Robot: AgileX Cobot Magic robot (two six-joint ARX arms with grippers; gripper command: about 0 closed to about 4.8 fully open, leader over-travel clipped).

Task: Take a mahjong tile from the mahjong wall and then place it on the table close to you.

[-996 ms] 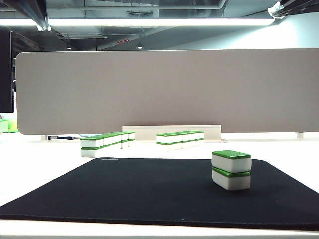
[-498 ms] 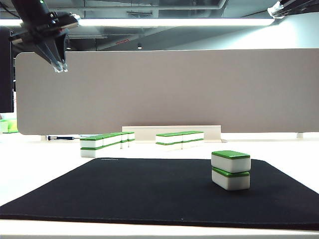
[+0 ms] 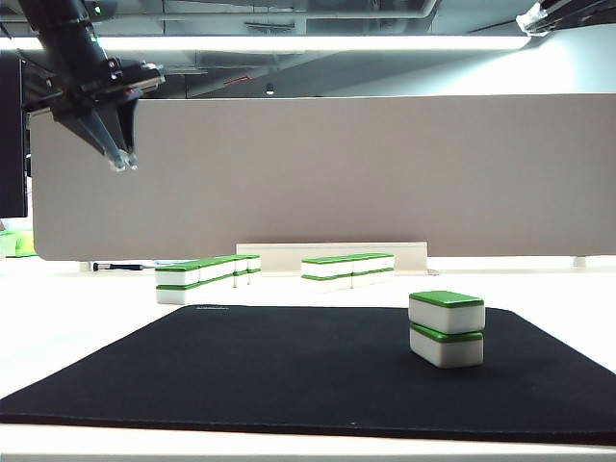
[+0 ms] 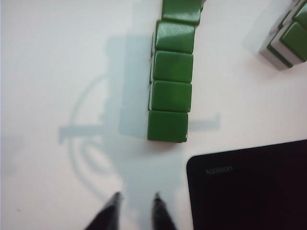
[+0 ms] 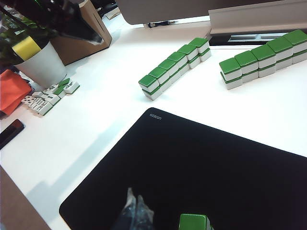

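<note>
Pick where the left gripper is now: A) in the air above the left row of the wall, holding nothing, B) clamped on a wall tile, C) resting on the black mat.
A: the left gripper hangs high over the wall, fingertips bare.

An office or lab workspace is showing here: a grey partition panel (image 3: 318,173) is backing a white desk (image 3: 67,327), exposed ceiling ducts and strip lighting (image 3: 289,42) overhead.

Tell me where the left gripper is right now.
In the exterior view the left gripper hangs high at the upper left, empty, fingertips pointing down, above the left row of the mahjong wall; its wrist view shows that row's end tile just ahead.
</note>
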